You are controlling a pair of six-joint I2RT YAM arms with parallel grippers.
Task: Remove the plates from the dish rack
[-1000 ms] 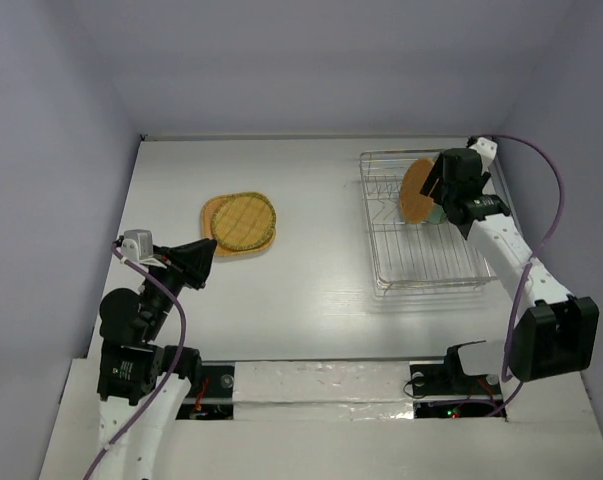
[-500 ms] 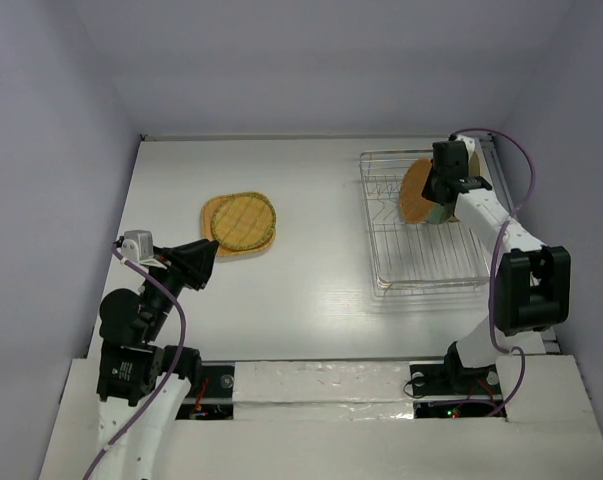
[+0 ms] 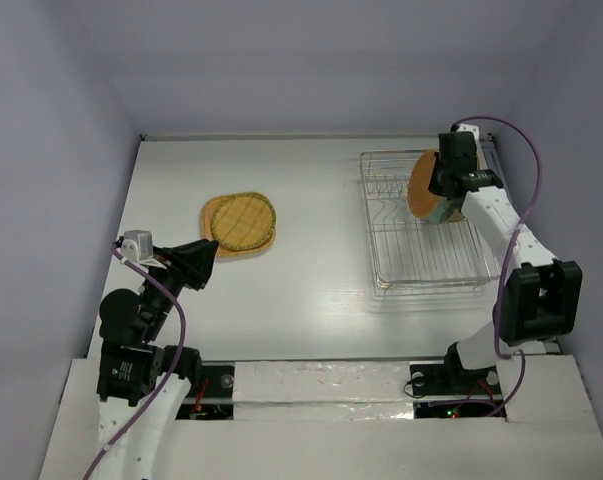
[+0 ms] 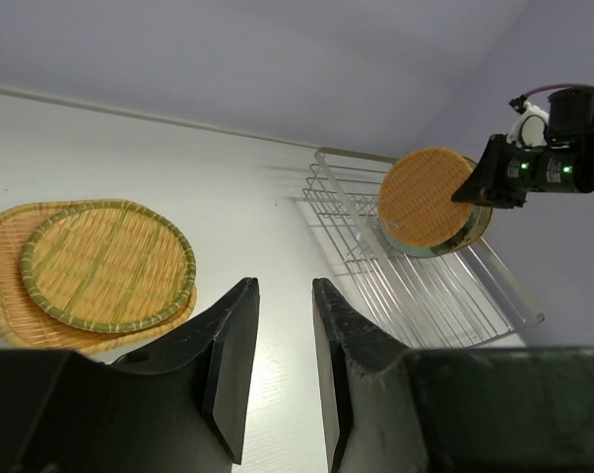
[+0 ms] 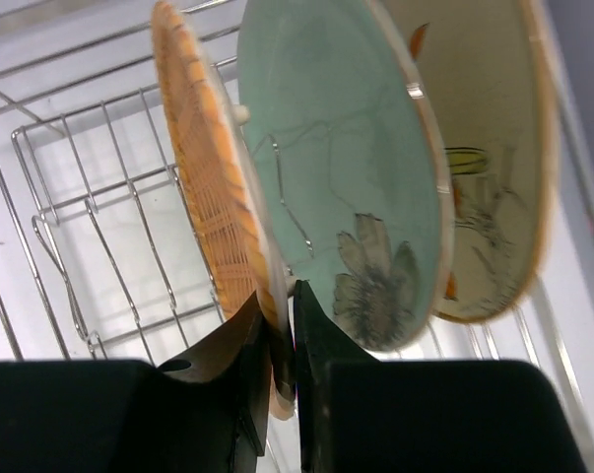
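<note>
The silver wire dish rack [image 3: 431,287] stands at the right of the table. Three plates stand upright in it: an orange ribbed plate [image 5: 203,168], a pale green plate [image 5: 346,168] behind it, and a beige floral plate [image 5: 484,168] at the back. My right gripper [image 5: 282,335] is shut on the orange plate's right rim. Two more plates lie stacked at the left, a round ribbed plate [image 3: 246,220] on an orange rounded-square plate [image 3: 213,212]. My left gripper [image 4: 285,286] hovers near the table's front left, jaws a narrow gap apart with nothing between them.
Grey walls close in the table on the left, back and right. The rack [image 4: 474,315] sits close to the right wall. Bare white tabletop [image 3: 321,240] lies between the stacked plates and the rack.
My right gripper has closed onto the orange plate's rim, and its arm is still over the rack's back right. The left arm has not moved.
</note>
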